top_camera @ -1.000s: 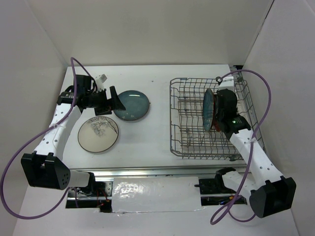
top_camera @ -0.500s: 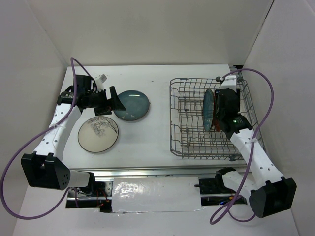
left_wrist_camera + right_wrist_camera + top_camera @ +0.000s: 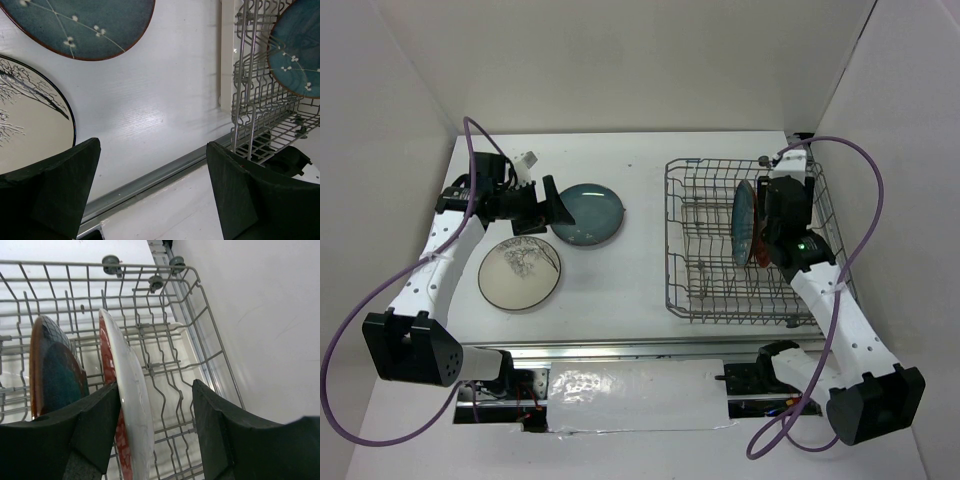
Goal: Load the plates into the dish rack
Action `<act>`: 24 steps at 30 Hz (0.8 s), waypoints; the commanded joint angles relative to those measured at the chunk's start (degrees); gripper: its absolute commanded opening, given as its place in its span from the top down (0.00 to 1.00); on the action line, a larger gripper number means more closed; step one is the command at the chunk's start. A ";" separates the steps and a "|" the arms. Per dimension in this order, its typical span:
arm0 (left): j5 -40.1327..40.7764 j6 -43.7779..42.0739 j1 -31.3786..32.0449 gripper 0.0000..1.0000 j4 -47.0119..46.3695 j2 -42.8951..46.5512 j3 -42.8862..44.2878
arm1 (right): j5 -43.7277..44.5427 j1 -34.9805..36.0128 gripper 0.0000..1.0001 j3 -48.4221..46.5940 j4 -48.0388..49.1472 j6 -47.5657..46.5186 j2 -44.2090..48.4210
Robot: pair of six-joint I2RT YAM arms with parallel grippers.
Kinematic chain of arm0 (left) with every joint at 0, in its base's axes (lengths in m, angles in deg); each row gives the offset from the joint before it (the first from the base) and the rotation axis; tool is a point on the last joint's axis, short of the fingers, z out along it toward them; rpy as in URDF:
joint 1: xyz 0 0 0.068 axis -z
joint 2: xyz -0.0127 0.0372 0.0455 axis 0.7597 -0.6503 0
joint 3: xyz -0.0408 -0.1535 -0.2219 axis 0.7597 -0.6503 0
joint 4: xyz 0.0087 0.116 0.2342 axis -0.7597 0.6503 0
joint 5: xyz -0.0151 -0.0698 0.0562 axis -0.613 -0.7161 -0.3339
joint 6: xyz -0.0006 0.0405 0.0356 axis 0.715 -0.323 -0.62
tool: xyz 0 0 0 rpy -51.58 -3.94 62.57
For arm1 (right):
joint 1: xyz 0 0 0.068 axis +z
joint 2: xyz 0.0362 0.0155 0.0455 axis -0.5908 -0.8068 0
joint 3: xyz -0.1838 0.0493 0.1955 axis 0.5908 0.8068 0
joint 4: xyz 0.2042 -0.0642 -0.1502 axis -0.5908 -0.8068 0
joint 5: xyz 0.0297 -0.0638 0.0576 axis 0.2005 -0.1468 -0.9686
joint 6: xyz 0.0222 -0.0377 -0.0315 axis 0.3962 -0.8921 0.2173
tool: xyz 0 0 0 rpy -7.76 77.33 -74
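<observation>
Top external view: nearest, the two arm bases sit in front of a metal rail (image 3: 620, 345) along the near edge of the white table (image 3: 640, 260). Just beyond it on the left, the cream plate (image 3: 520, 272) lies flat, branch drawing up, not yet loaded. Right behind it lies the flat teal plate (image 3: 590, 215), close beside the cream one but apart from it.

The left gripper (image 3: 556, 203) hangs at this plate's left rim. Its fingers are spread wide with nothing between them, likely poised to take the plate by its edge.

On the right stands the dish rack (image 3: 669, 240), much wider than any plate. Inside it, toward the right, the standing teal plate (image 3: 743, 222) and the red plate (image 3: 131, 405) stand on edge side by side. The tines seem to keep them upright and apart, so half the load looks done.

The right gripper (image 3: 156, 390) reaches down over the red plate with its jaws parted. The plate's pale rim lies against or just beside one finger (image 3: 95, 425); I cannot tell which. The other finger stands clear of it, so the plate seems to rest in the rack rather than in a grip.

The tabletop is smooth, matt white. Plain white walls (image 3: 620, 60) close the scene at the far end and on both sides.
</observation>
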 commanded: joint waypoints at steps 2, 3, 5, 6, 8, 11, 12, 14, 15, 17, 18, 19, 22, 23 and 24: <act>-0.44 -0.74 0.17 0.01 -0.34 1.80 0.01 | 0.03 -0.58 0.35 -4.54 2.88 1.07 2.52; -0.35 -0.74 0.17 0.01 -0.26 2.06 -0.17 | -0.23 -0.49 0.35 -4.63 2.88 0.98 2.43; -0.18 -0.83 0.17 0.01 -0.26 2.41 -0.52 | -0.32 -0.41 0.35 -4.71 2.62 1.07 2.08; -0.18 -0.83 0.17 0.01 -0.34 2.42 -0.69 | -0.41 -0.41 0.34 -4.71 2.62 1.07 1.99; 0.00 -0.74 0.17 0.01 -0.17 2.50 -0.78 | -0.67 -0.23 0.33 -4.63 2.36 1.42 1.90; -0.18 -0.74 0.17 0.01 -0.17 2.51 -0.70 | -0.76 -0.05 0.30 -4.71 2.36 1.86 2.08; -0.18 -0.74 0.17 0.01 -0.17 2.42 -0.70 | -1.02 -0.05 0.30 -4.98 2.27 1.86 2.25; -1.05 -0.91 0.08 0.01 0.01 2.24 -0.17 | -2.25 -0.05 0.31 -5.68 2.27 1.25 2.61; -2.36 -1.18 -0.01 0.01 0.09 2.15 0.09 | -2.52 -0.05 0.31 -6.12 2.44 0.81 2.87; -2.46 -1.09 -0.01 0.01 0.36 1.98 0.53 | -2.78 -0.05 0.31 -7.87 2.36 -0.42 3.05; -2.46 -1.00 -0.01 0.01 0.27 1.98 0.54 | -2.87 -0.05 0.30 -8.92 2.18 -0.68 3.05; -2.37 -1.00 -0.01 0.01 0.36 1.98 0.54 | -3.13 -0.05 0.30 -9.28 1.92 -0.95 2.96; -1.85 -1.00 -0.01 0.01 0.27 2.15 0.27 | -3.22 -0.05 0.30 -9.02 2.18 -1.57 2.43; -1.76 -1.00 0.08 0.01 0.36 2.07 0.27 | -3.22 -0.05 0.30 -8.67 2.18 -1.83 2.08; -1.41 -1.00 -0.01 0.01 0.36 1.98 0.18 | -3.14 -0.05 0.30 -8.41 2.18 -1.74 1.82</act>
